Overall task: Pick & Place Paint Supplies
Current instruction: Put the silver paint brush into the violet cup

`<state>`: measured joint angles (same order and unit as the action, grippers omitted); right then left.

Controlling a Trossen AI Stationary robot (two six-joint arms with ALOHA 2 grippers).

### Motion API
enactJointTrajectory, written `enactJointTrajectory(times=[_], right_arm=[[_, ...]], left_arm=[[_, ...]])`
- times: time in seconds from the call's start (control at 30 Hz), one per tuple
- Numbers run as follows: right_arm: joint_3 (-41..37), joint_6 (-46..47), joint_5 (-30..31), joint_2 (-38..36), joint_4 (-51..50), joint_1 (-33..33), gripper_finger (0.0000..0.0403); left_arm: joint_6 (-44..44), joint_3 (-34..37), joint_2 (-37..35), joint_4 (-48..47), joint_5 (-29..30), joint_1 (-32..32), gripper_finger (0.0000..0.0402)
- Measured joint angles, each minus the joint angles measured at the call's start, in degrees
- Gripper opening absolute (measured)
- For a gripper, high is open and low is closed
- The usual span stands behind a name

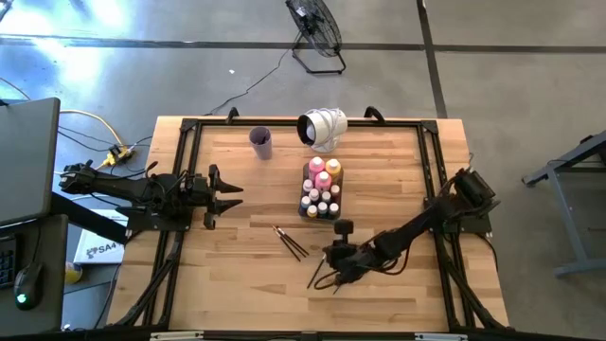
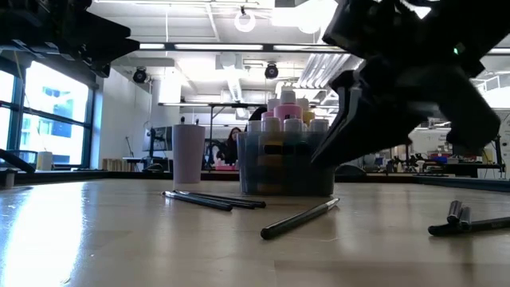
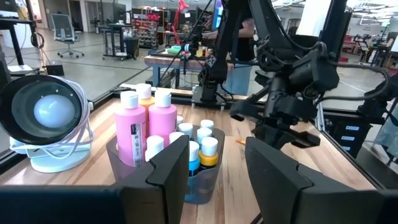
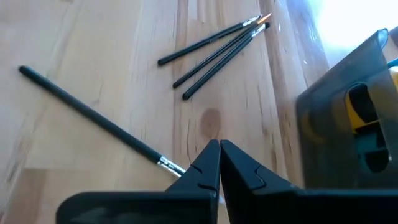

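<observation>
A clear tray point(image 1: 305, 197) at mid-table holds pink bottles point(image 3: 134, 127), an orange one point(image 1: 333, 169) and small white-capped ones point(image 3: 205, 146). Three thin dark paintbrushes point(image 1: 291, 242) lie side by side on the wood, nearer the front. A single paintbrush point(image 4: 93, 115) lies flat beside them. Over its metal-banded end my right gripper point(image 4: 219, 147) slants down, shut. In the low view it hangs above the table point(image 2: 327, 143). My left gripper point(image 3: 217, 174) waits open at the table's left, level, facing the tray, with nothing between its fingers. My right gripper stands over the single brush's metal-banded end point(image 4: 171, 165), whose tip runs under one finger point(image 4: 199, 171) and is hidden there. I cannot tell whether the fingers touch it. The brush's handle lies flat on the table.
A lilac cup point(image 1: 261, 142) and a white lamp point(image 1: 322, 128) stand at the far side. Two more dark sticks point(image 2: 470, 226) lie near the front right. A dark frame point(image 1: 185, 170) runs round the tabletop. Bare wood lies left of the brushes.
</observation>
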<state>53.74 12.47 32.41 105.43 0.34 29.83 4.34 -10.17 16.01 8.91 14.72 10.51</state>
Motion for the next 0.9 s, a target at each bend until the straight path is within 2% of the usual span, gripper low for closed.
enactJointTrajectory(times=[0.13, 0.27, 0.53, 0.9], right_arm=[[0.6, 1.4, 3.4, 1.9, 0.9, 0.6, 0.0002], [2.4, 0.9, 4.1, 2.7, 0.1, -0.1, 0.0002], [2.4, 3.1, -3.9, 2.9, -5.1, -3.3, 0.0002], [2.6, 4.5, -11.9, 2.8, -7.3, -2.4, 0.0003]], left_arm=[[0.0, 0.0, 0.0, 0.0, 0.0, 0.0, 0.0154], [0.0, 0.0, 0.0, 0.0, 0.0, 0.0, 0.0154], [0.0, 0.0, 0.0, 0.0, 0.0, 0.0, 0.0154], [0.0, 0.0, 0.0, 0.0, 0.0, 0.0, 0.0154]])
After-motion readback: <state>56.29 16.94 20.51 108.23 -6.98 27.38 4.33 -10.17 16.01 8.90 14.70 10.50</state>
